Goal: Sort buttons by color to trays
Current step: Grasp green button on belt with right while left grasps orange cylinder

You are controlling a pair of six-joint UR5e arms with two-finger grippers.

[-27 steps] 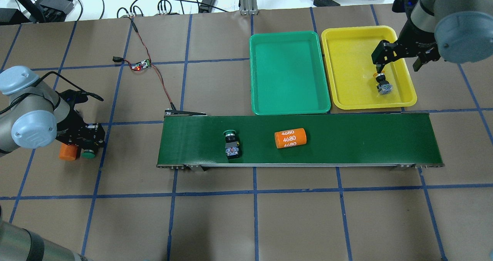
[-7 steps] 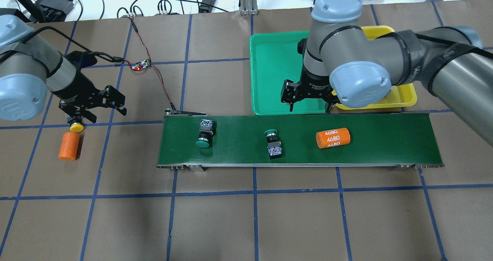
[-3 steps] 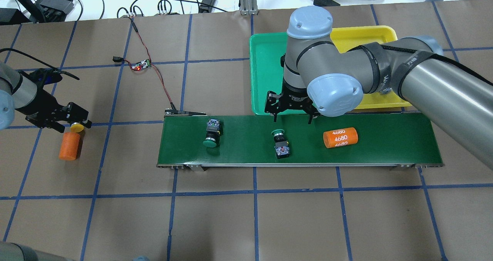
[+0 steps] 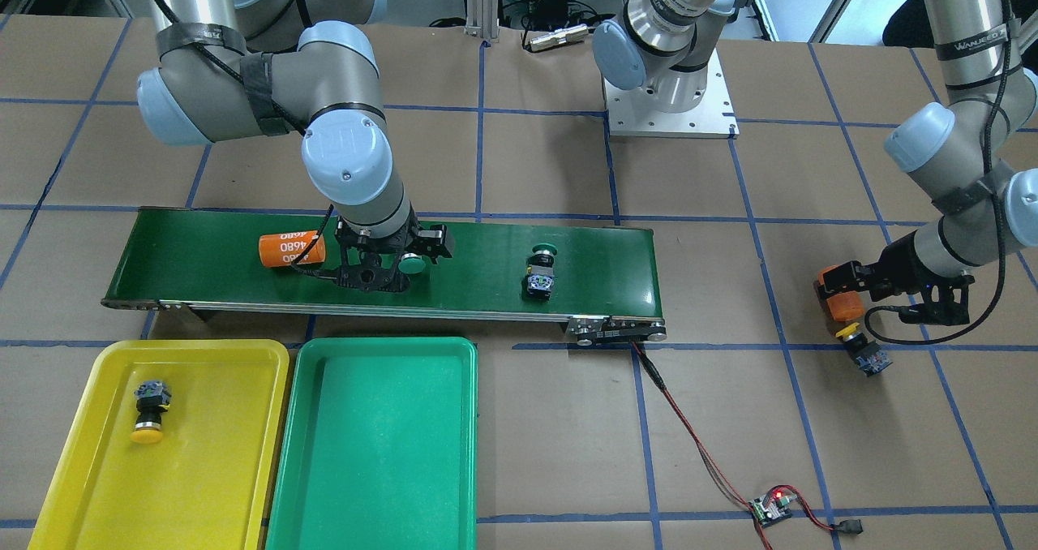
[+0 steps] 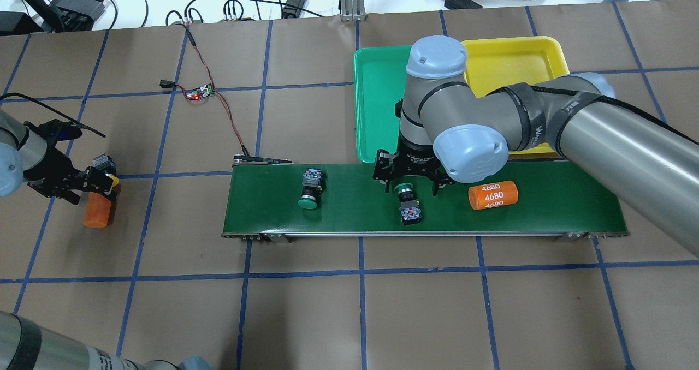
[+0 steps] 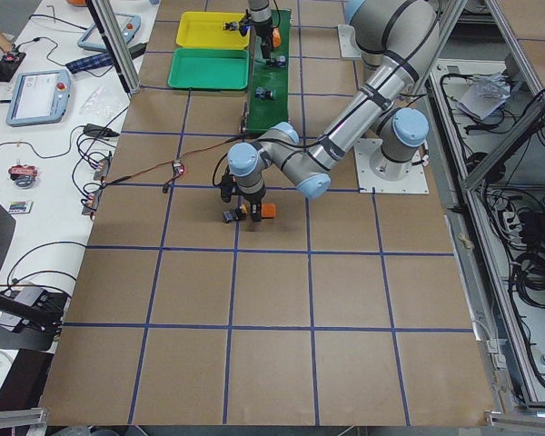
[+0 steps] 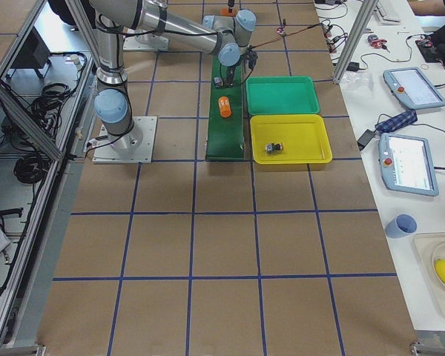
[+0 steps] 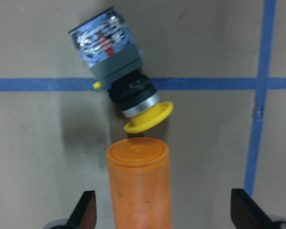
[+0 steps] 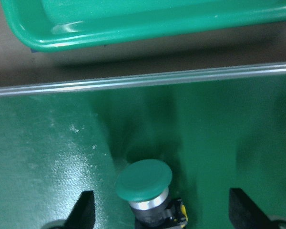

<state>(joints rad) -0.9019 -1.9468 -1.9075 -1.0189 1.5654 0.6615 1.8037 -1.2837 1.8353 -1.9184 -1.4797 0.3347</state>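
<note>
Midway along the conveyor belt point(image 5: 546, 206), centre of the overhead view, a green button point(image 5: 408, 201) lies cap toward the green tray point(image 5: 377, 102) — the right gripper point(image 5: 410, 181) straddles it, jaws spread, apparently lined up to pinch it. Another green button point(image 5: 310, 190) lies further left. One yellow button point(image 4: 149, 412) sits in the yellow tray point(image 4: 219, 469). Far left on the bench point(image 5: 415, 304), the left gripper point(image 8: 165, 212) has its jaws spread either side of an orange cylinder point(image 8: 139, 186) — the other yellow button point(image 8: 121, 90) just at its end.
</note>
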